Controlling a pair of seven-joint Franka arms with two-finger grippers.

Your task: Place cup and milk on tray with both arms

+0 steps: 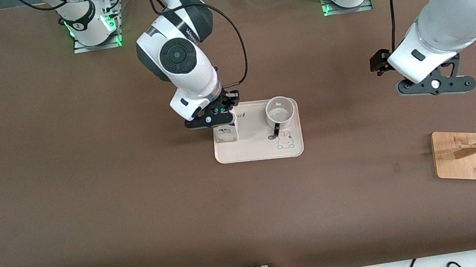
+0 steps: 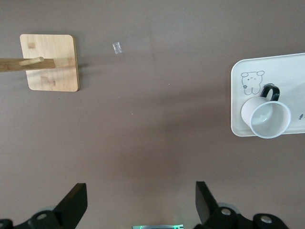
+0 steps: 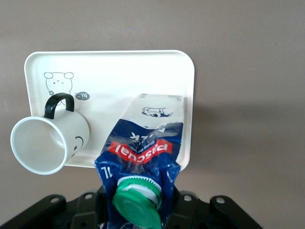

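Brown cloth covers the table (image 1: 85, 202) in the front view. On it the cream tray (image 1: 250, 148) is seen, near the middle. The white cup (image 1: 280, 112) is stood in the tray's corner that is farther from the camera and toward the left arm's end. The milk (image 1: 225, 133) is stood at the tray's edge toward the right arm's end, and it is gripped at the top by the right gripper (image 1: 216, 117). The left gripper (image 1: 435, 86) is held up over bare table, well apart from the tray, and this arm is drawing back. A wooden rack (image 1: 459, 156) is seen nearer the camera.

From the left wrist, the left gripper's fingers (image 2: 74, 205) are spread wide with nothing between them. The cup (image 2: 266, 118) is seen empty, beside the rabbit drawing (image 2: 251, 81).

From the right wrist, the milk (image 3: 140, 162) is clamped just under its green cap (image 3: 137, 206). The cup (image 3: 47, 140) is seen beside it on the tray (image 3: 143, 71).
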